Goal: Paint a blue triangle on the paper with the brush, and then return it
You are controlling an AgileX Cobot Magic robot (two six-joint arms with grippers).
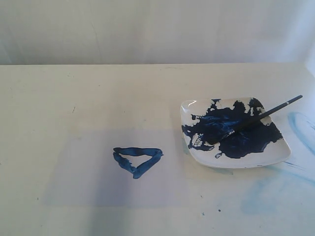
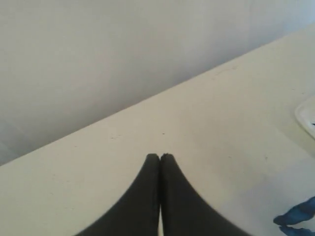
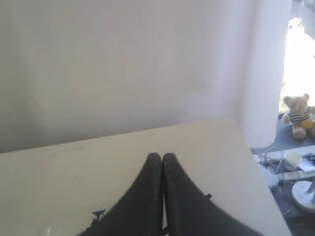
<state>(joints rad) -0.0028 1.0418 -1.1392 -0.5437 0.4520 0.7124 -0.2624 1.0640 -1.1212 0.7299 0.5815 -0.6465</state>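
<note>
Two grippers, both clenched on nothing: left gripper (image 2: 160,156) with jaws pressed tip to tip above bare tabletop (image 2: 221,123), right gripper (image 3: 162,155) likewise closed, no handle between its jaws. Neither visible in the exterior view. Blue triangle (image 1: 138,161) closed on all three sides, sitting near the middle of the paper (image 1: 74,172). Brush (image 1: 263,114) lying across the plate (image 1: 236,164), just beside the paper's right edge and well right of the triangle. Bristles down in the dark paint blotch (image 1: 246,142) near the plate's middle, handle running diagonally toward the far right, its end jutting past the rim. On the right arm's side, so any further pick would probably suit that arm, closing across the diagonal. Judged as good as finished: painted and returned.
</note>
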